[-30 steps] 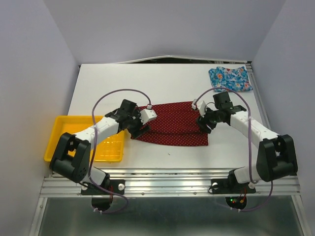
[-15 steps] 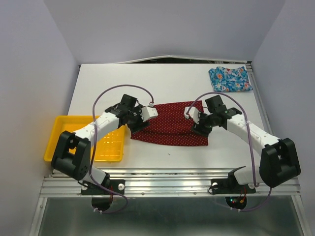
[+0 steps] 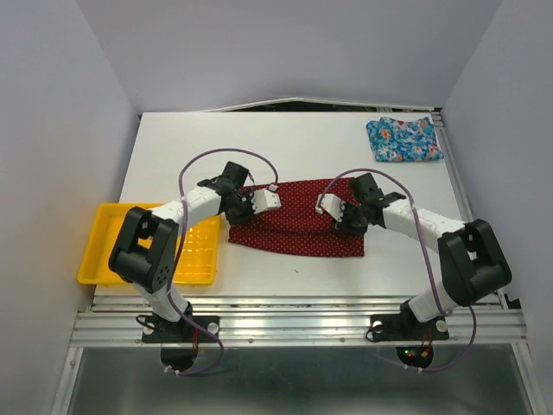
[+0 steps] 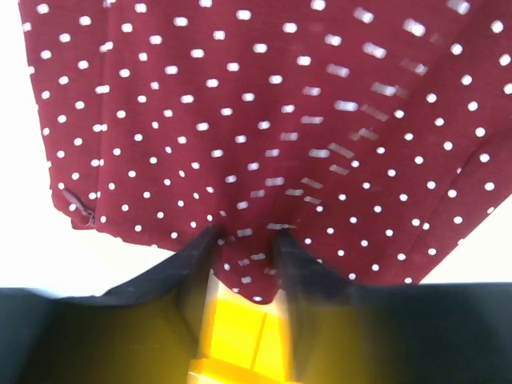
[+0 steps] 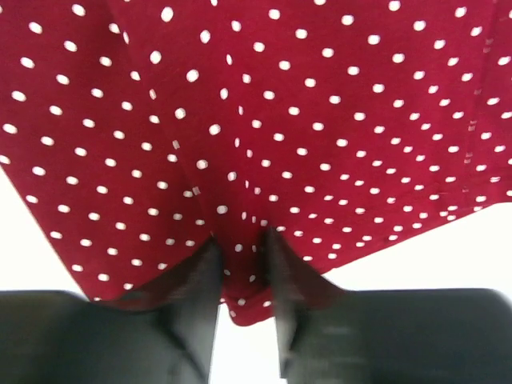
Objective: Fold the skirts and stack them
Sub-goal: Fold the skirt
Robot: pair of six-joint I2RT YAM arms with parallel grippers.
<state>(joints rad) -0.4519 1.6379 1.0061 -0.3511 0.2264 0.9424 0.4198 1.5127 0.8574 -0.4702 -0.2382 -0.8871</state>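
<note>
Dark red cloth with white dots, the dark red skirt [image 3: 298, 226] lies spread in the middle of the bench [image 3: 216, 147]. The blue floral skirt [image 3: 404, 139] is well apart at its 1 o'clock and the yellow tray [image 3: 112, 264] is at its 9 o'clock. The left claw [image 4: 248, 252] at the skirt's 9 o'clock edge and the right claw [image 5: 240, 268] toward 3 o'clock each have their jaws narrowed onto a tuck of hem that fills the gap between the fingers [image 5: 196, 280], though the left wrist view is smeared, so that grip only seems firm.

The left hand [image 3: 248, 201] and right hand [image 3: 339, 214] are over the red skirt [image 3: 298, 223], their fingers narrowing to pinch its edges
</note>
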